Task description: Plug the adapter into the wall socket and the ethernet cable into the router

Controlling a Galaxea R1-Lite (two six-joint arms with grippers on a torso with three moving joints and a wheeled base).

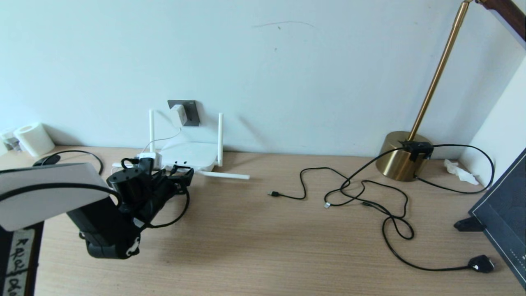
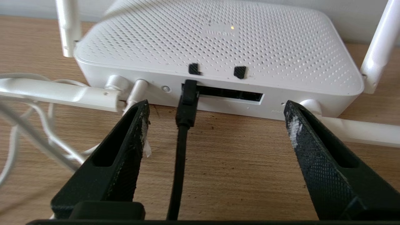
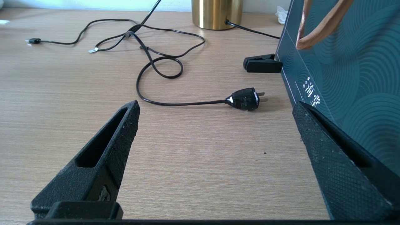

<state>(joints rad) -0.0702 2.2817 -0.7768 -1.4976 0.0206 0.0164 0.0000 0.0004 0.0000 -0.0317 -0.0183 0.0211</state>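
Both plugs look seated — nothing left but to back away, I judge. My left gripper (image 2: 215, 112) stands spread wide, holding nothing; the ethernet cable (image 2: 181, 150) runs between its fingers into the router (image 2: 218, 40). The adapter (image 1: 178, 114) sits in the wall socket (image 1: 190, 112). My right gripper (image 3: 215, 118) — open, parked.

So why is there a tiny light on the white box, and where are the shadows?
Left wrist view: a small amber light glows on the router, and nearby cords at the edge look blurred. Head view: the antennas and adapter cast soft shadows on the wall, and the desk edge looks curved. Right wrist view: the plug throws a faint shadow.
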